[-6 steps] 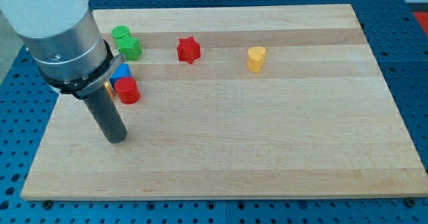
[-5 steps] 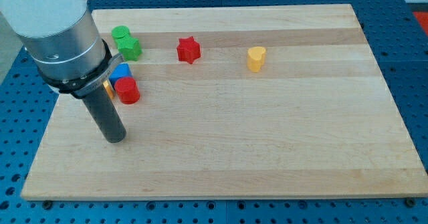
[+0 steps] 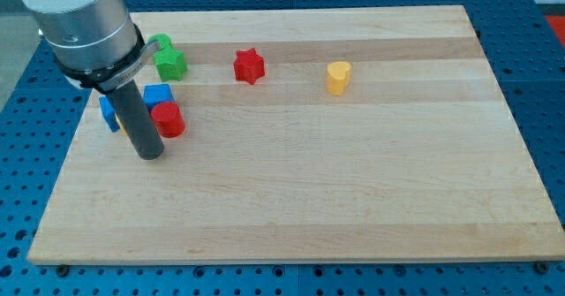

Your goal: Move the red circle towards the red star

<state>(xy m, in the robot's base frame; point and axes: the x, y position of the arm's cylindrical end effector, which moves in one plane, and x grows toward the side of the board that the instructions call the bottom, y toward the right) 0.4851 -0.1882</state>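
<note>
The red circle (image 3: 169, 119) lies at the left of the wooden board (image 3: 353, 172). The red star (image 3: 249, 65) lies up and to the right of it, well apart. My tip (image 3: 150, 153) rests on the board just below and left of the red circle, with the rod's side close against the circle's left edge.
A blue block (image 3: 157, 94) touches the red circle from above. Another blue block (image 3: 109, 112) lies left of the rod. A green star-like block (image 3: 171, 63) and a green block (image 3: 160, 43) behind it sit at the top left. A yellow heart (image 3: 338, 77) lies right of the red star.
My tip has moved up the view and slightly left, closing in beside the red circle. The arm body lifted toward the view's top, uncovering a blue block at the left. The blocks have not moved.
</note>
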